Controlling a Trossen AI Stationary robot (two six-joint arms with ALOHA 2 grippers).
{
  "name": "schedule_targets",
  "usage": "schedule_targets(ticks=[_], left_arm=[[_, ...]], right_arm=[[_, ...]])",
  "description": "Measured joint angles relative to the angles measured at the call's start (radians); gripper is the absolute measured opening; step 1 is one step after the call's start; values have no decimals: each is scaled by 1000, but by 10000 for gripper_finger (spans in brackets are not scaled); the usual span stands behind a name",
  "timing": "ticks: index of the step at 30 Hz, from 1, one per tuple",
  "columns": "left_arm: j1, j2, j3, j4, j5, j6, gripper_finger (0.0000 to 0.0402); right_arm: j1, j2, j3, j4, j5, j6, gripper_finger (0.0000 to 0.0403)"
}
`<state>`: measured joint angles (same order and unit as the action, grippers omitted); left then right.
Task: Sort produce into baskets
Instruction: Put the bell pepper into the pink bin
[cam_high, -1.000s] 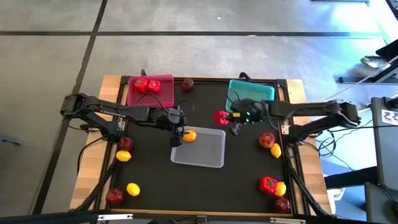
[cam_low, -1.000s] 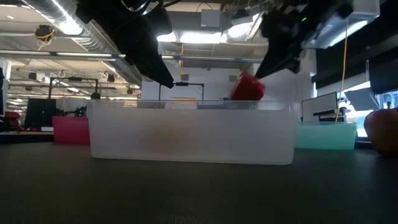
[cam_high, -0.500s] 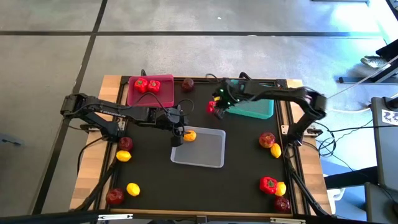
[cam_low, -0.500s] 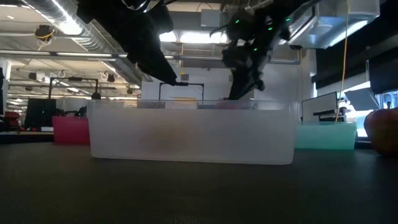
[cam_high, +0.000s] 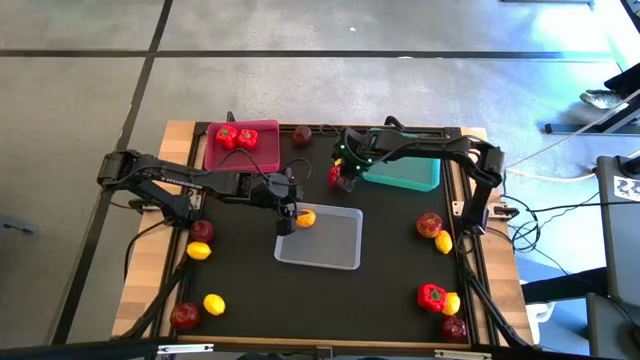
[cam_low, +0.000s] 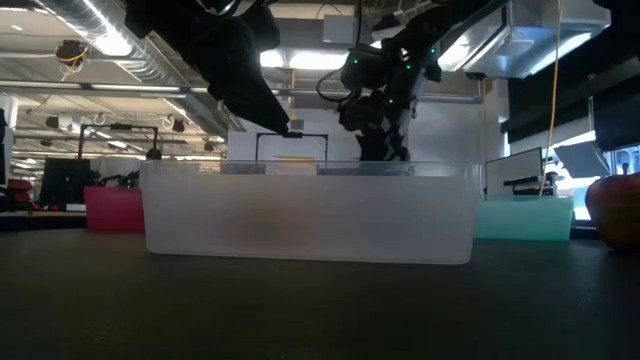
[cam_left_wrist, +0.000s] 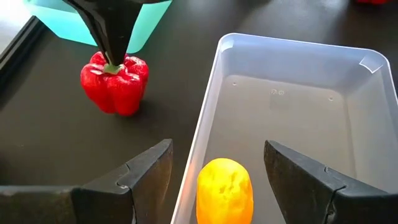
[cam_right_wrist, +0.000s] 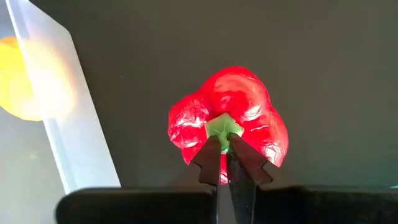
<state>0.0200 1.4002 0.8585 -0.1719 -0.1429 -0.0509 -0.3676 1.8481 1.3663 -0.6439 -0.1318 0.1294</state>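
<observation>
- While most of the produce lies loose on the table, the pink basket (cam_high: 243, 146) at the far left corner holds two peppers (cam_high: 236, 137), which suggests it is the bin for peppers.
- Down the left edge lie an apple (cam_high: 201, 230) with a lemon (cam_high: 199, 250) just beside it, then another lemon (cam_high: 213, 303) and apple (cam_high: 184, 315) nearer the front.
- Left gripper (cam_left_wrist: 214, 180) hangs over the left end of the clear basket (cam_high: 322, 238), fingers apart and gripping nothing; a lemon (cam_left_wrist: 224, 190) lies in the basket right below the gap.
- Between the pink basket and the teal one, an apple (cam_high: 301, 135) sits at the far edge.
- Right gripper (cam_right_wrist: 225, 155) is pinched together on the green stem of a pepper (cam_right_wrist: 227, 123), which hangs stem-up straight beneath it over bare table.
- That pepper is between the clear basket's far edge and the teal basket (cam_high: 403, 160), just off the teal one's left side.
- Key relation: the pink basket lies farther left from the held pepper, past the far-edge apple. My judgement is that the right arm, already stretched across the middle, should leave it on the table here for the left arm to drop it there.
- At the right edge sit an apple-and-lemon pair (cam_high: 434, 230), and near the front right a pepper, lemon and apple cluster (cam_high: 443, 305).
</observation>
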Motion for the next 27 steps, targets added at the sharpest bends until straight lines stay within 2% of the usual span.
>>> schedule_targets(ticks=[8, 19, 27], left_arm=[[0, 0, 0, 1, 0, 0, 249], [0, 0, 0, 0, 0, 0, 249], [0, 0, -1, 1, 0, -1, 249]], right_arm=[[0, 2, -1, 33, 7, -5, 22], [0, 3, -3, 63, 20, -9, 129], [1, -35, -4, 53, 22, -38, 147]])
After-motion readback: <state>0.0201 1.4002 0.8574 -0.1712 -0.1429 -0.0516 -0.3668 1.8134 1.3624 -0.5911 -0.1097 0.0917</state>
